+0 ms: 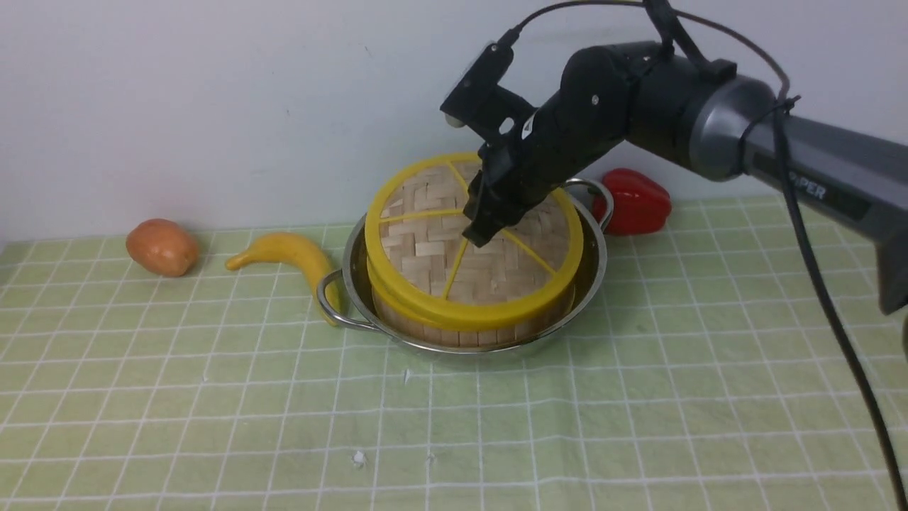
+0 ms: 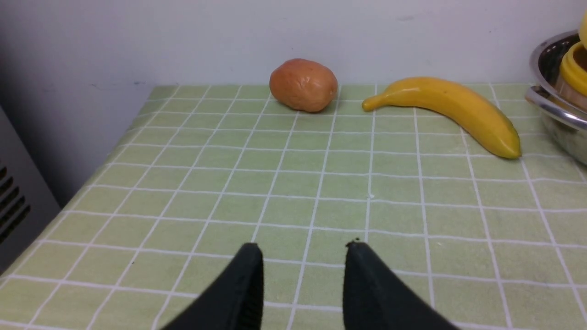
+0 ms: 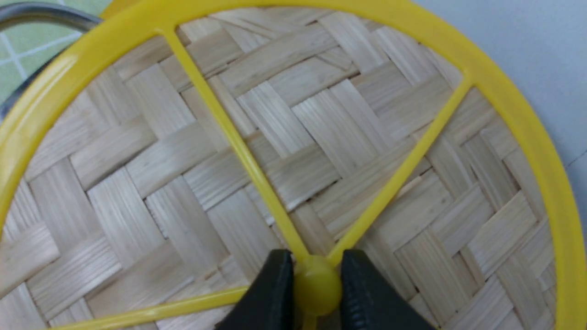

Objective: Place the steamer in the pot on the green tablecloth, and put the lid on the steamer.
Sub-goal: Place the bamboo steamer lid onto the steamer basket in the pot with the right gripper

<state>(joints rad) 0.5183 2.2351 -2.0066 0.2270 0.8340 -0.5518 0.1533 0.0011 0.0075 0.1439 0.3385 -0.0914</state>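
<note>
The pot [image 1: 333, 306] stands on the green tablecloth [image 1: 638, 397], and the steamer [image 1: 454, 335] sits inside it. The lid [image 1: 425, 245] lies over the steamer, tilted, with its far edge higher and its near edge down at the steamer's top rim. My right gripper [image 1: 482, 228] is shut on the lid's central yellow knob [image 3: 316, 288]; in the right wrist view the gripper [image 3: 315, 255] clamps the knob from both sides over the woven lid [image 3: 321, 114]. The steamer's contents are hidden. My left gripper [image 2: 303, 247] is open and empty over bare cloth, out of the front view.
A yellow banana [image 1: 291, 252] lies just left of the pot, touching or nearly touching its handle. A brown potato [image 1: 162, 246] lies further left. A red pepper [image 1: 635, 201] sits behind the pot on the right. The pot's edge [image 2: 550, 110] shows in the left wrist view.
</note>
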